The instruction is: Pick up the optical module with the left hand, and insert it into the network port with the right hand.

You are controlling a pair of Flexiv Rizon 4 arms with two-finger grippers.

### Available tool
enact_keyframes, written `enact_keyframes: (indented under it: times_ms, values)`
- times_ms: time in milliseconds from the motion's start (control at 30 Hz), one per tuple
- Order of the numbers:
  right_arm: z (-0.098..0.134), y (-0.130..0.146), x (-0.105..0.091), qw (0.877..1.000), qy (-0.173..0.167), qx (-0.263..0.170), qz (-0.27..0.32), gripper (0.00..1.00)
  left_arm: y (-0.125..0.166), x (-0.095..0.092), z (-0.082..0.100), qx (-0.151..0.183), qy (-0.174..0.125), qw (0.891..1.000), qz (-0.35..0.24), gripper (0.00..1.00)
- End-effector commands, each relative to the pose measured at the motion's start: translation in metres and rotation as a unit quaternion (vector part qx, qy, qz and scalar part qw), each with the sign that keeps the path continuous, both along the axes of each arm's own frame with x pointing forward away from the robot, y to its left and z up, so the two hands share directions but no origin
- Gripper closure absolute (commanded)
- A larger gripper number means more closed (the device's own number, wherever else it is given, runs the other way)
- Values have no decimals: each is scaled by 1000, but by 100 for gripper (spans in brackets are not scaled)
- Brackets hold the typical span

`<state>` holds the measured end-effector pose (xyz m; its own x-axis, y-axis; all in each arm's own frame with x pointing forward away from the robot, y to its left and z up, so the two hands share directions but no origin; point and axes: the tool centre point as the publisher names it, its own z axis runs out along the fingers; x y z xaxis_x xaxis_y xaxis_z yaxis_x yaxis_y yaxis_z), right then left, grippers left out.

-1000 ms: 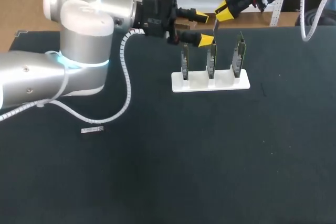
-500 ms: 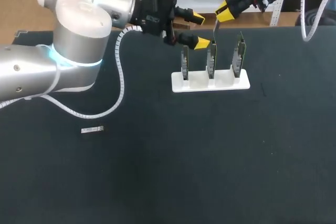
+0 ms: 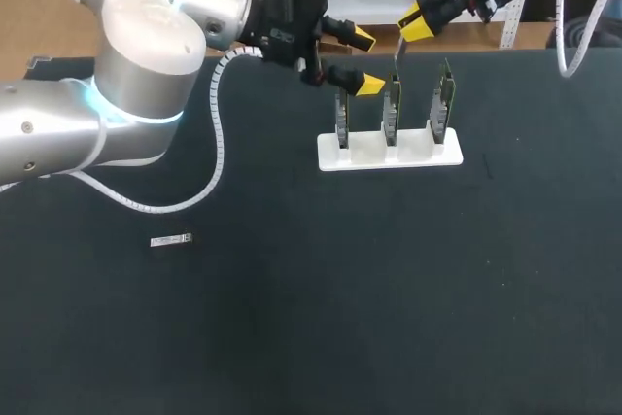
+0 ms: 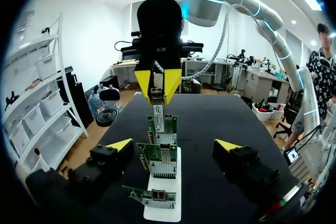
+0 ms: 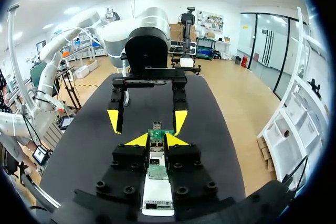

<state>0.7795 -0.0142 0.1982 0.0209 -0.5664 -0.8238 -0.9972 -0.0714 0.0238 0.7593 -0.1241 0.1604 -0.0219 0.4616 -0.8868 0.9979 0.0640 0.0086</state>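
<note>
Nearest to us, one small silver strip point(image 3: 172, 239) lies flat on the dark tabletop point(image 3: 340, 318). It sits off to our left, well apart from everything else.

Farther out is one white stand point(image 3: 389, 155) holding three green circuit cards point(image 3: 391, 112). They stand upright in a row running from left to right.

Our left tool point(image 3: 364, 63) hangs near the left end of that row, above the first card. Its two yellow fingers are spread wide, with nothing between them and nothing touching them. In the left wrist view the whole row of cards is seen through the gap between those parted fingers.

Farthest out, our right tool point(image 3: 416, 24) comes in from the far right. Its fingers are closed in on the single optical module point(image 3: 396, 57), pinching its upper end from two sides. The module is a thin silver bar hanging upright, its long axis vertical and its free end pointing straight down. In the head view it hangs over the middle card. Its lower tip is at or just above that card's top edge, and we cannot tell whether the two touch.
</note>
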Motion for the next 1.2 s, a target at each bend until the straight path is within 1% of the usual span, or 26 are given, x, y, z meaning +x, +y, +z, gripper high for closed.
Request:
enact_keyframes:
  times_ms: [33, 400, 1200]
  values:
    - [0, 0, 1, 1000, 0, 0, 1, 100, 0, 0, 0, 7, 3, 1000, 2, 0]
    - [-1, -1, 1, 1000, 2, 1, 1, 100, -3, 0, -2, 15, 7, 1000, 3, 0]
    - [-4, -1, -1, 1000, 8, -9, 6, 100, -4, 1, -2, 14, 8, 1000, 0, 0]
